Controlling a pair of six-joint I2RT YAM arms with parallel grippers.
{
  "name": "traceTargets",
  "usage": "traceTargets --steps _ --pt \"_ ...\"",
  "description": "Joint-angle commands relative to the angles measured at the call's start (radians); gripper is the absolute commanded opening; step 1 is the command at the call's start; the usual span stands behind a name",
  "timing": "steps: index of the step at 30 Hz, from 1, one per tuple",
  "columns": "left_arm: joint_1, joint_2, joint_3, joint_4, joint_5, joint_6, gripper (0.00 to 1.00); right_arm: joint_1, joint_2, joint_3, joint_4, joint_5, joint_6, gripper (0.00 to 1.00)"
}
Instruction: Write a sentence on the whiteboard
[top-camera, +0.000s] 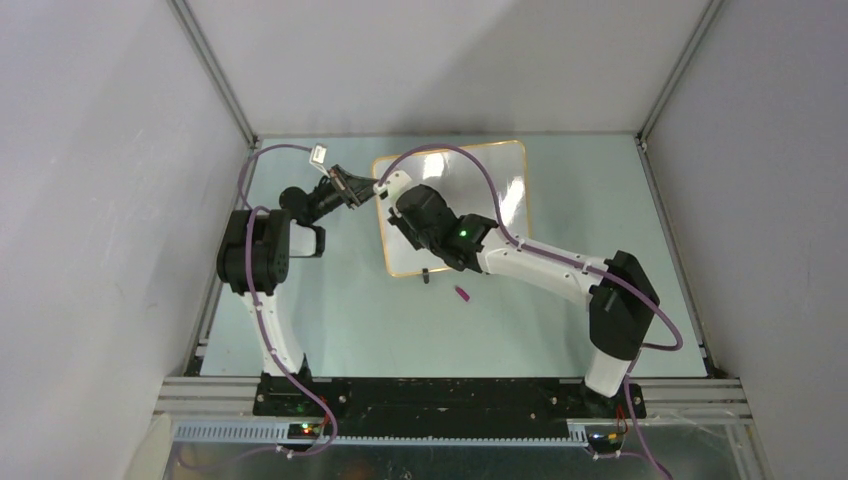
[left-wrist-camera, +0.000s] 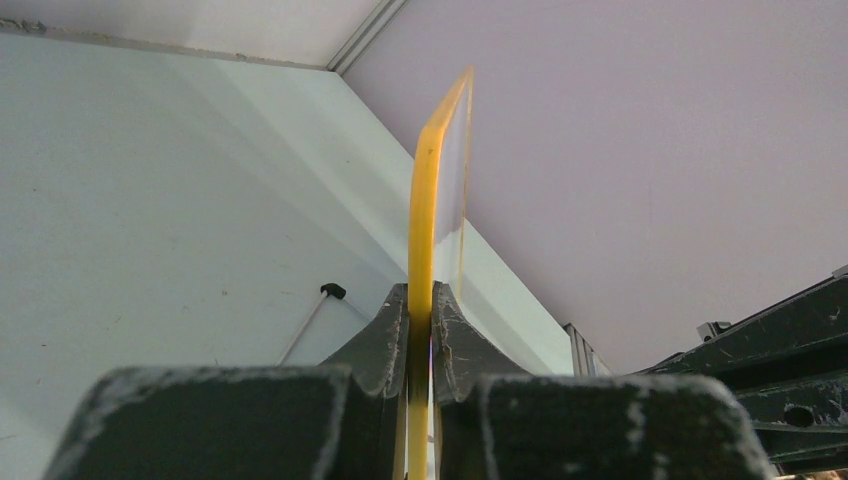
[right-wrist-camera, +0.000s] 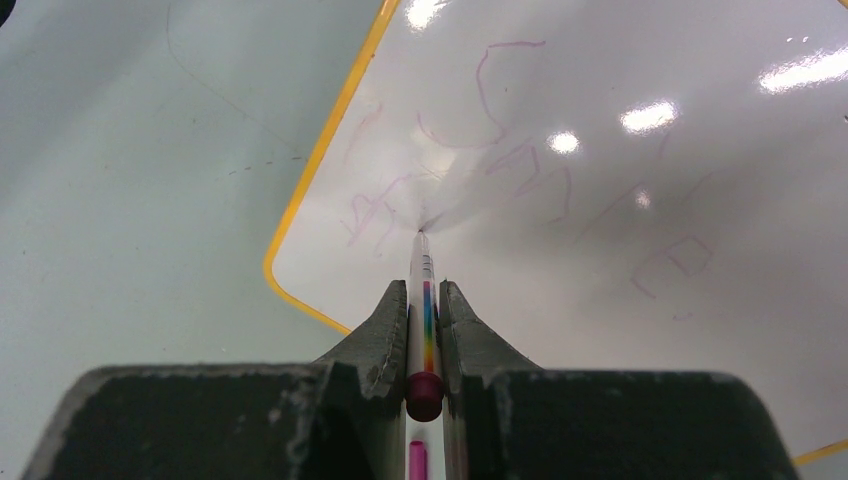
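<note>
Whiteboard (top-camera: 500, 165) is held up off the table, tilted, at the upper centre of the top view, its left frame edge pinched between the closed jaws of the left gripper (left-wrist-camera: 420, 300). The right gripper (right-wrist-camera: 424, 290) clamps the marker (right-wrist-camera: 426, 325), whose long axis runs straight up the right wrist frame, tip touching the white surface near its lower left corner, among faint purple strokes (right-wrist-camera: 510, 160). Most bare white lies to the lower right of the tip, so the next stroke likely heads that way.
</note>
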Motion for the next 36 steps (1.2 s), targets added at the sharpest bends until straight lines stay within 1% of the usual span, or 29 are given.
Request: traceTargets --steps 1,17,36 --pt "-0.015 -0.005 -0.016 0.02 0.055 0.068 0.0 -0.004 0.005 0.025 0.042 0.009 0.004 0.0" --pt "-0.013 -0.005 -0.016 0.02 0.055 0.068 0.0 -0.006 0.028 0.017 0.03 0.008 0.019 0.0" --pt "-0.011 -0.002 -0.014 0.02 0.05 0.067 0.0 0.013 -0.016 -0.09 0.027 0.025 0.056 0.0"
